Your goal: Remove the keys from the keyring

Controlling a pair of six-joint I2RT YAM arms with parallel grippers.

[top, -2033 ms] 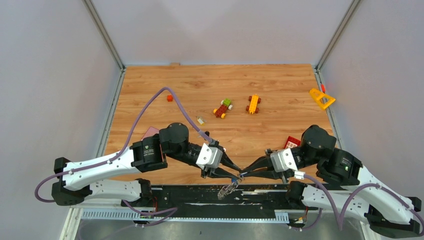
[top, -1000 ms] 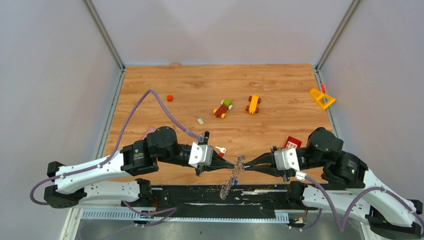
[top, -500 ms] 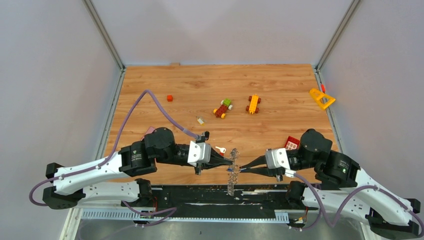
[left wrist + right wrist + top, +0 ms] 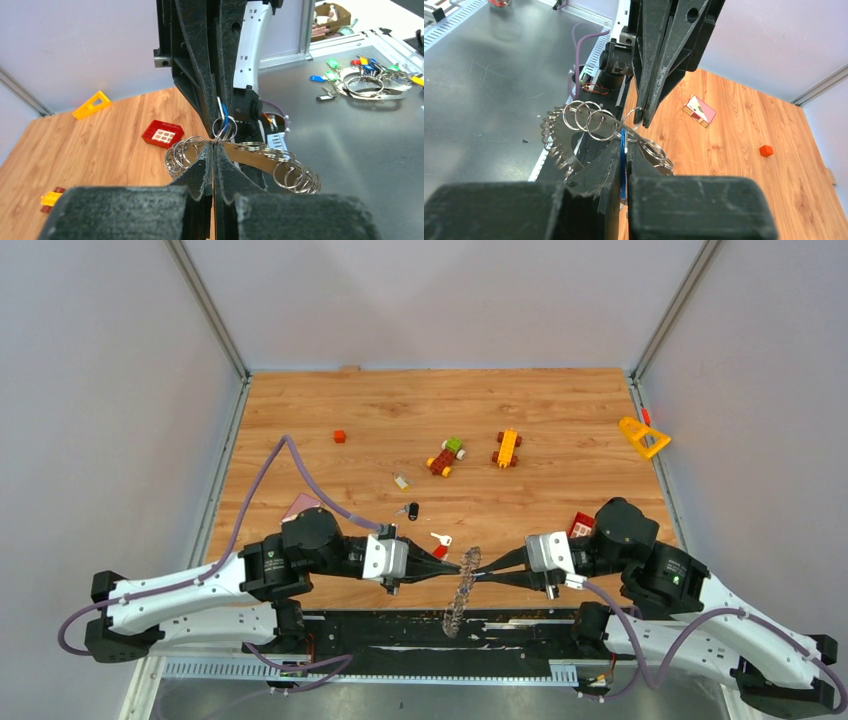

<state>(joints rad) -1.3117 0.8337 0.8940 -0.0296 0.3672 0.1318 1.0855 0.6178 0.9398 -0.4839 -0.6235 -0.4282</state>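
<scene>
The keyring [image 4: 459, 596] hangs edge-on between my two fingertips near the table's front edge. It is a flat silver band carrying many small split rings [image 4: 292, 175]. My left gripper [image 4: 459, 567] is shut, its tips [image 4: 213, 146] pinching the keyring at a small split ring. My right gripper [image 4: 484, 571] is shut on a blue-headed key [image 4: 622, 150] that still hangs on that small ring [image 4: 224, 129]. Loose keys lie on the wood behind: a black-headed one [image 4: 411, 510], a pale one [image 4: 440, 538] and a red one [image 4: 440, 552].
Two toy block vehicles [image 4: 446, 456] [image 4: 507, 448] stand mid-table. A yellow triangle [image 4: 643, 437] lies at the right wall, a red grid block [image 4: 581, 526] by the right arm, a small red cube [image 4: 340, 436] and a pink card [image 4: 300, 507] on the left. A black rail [image 4: 380, 628] runs along the front.
The left arm slid slightly left while holding on. The keyring swung from upright to slanting down-left. The left arm moved aside, uncovering the black-headed key.
</scene>
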